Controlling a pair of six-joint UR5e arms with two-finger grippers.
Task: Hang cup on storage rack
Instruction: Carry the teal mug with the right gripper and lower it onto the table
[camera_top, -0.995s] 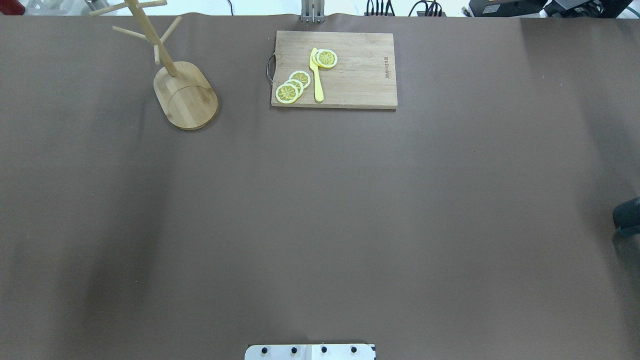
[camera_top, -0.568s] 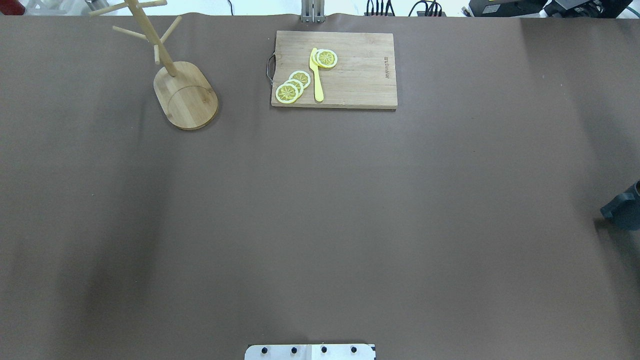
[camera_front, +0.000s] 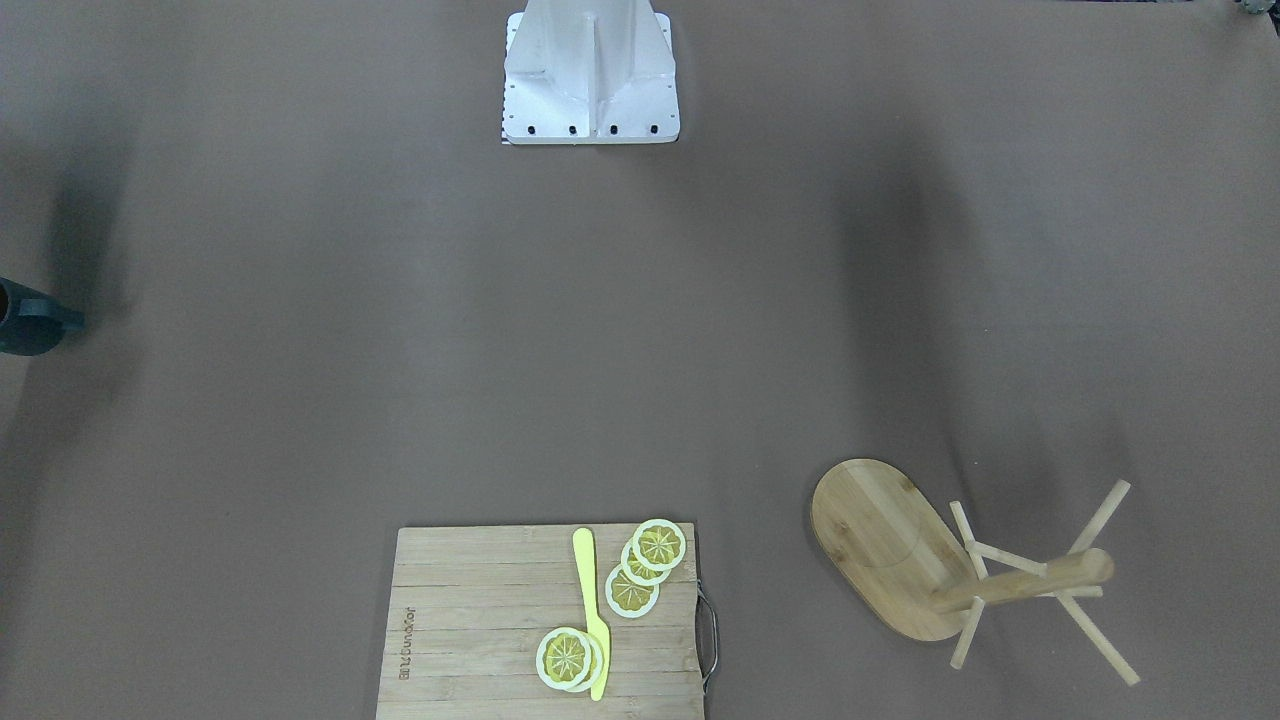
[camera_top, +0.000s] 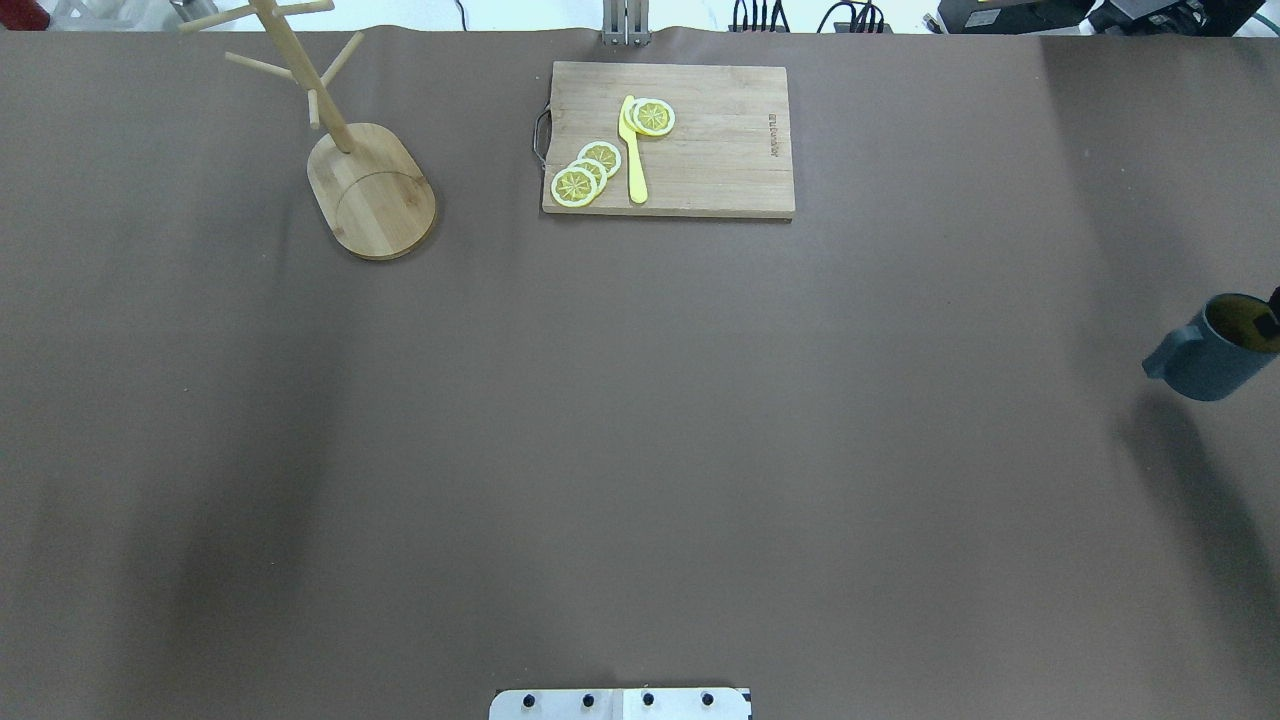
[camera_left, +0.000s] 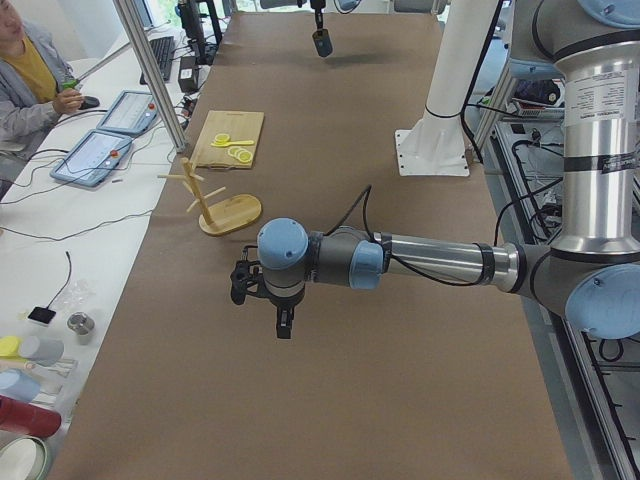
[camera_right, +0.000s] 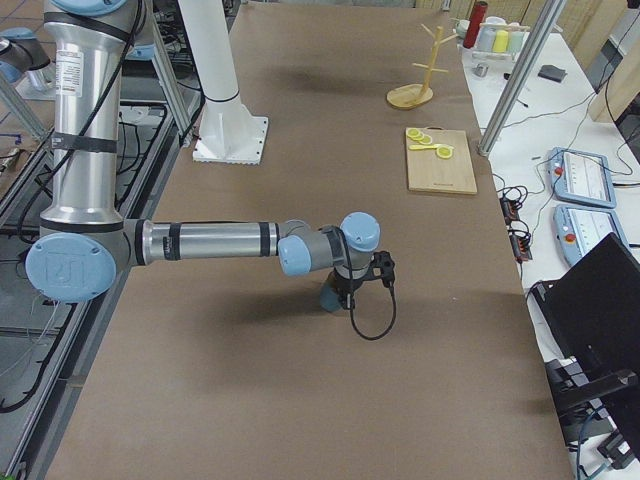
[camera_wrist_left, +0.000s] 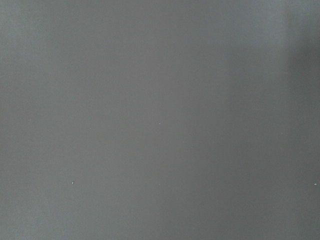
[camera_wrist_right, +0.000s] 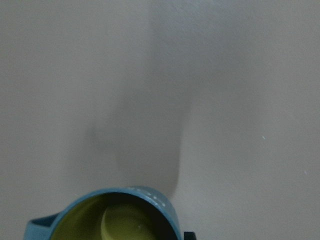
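While the cup (camera_top: 1205, 362) hangs above the desk (camera_top: 640, 450) near its right edge, well apart from the storage rack (camera_top: 372, 195) | right hand (camera_top: 1271, 320) clamps its rim | left hand (camera_left: 283, 325): cannot tell | likely rigid, slick, breakable; keep handle loop (camera_top: 1162, 353) free.

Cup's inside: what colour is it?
Yellowish; the cup shows it best in the right wrist view.
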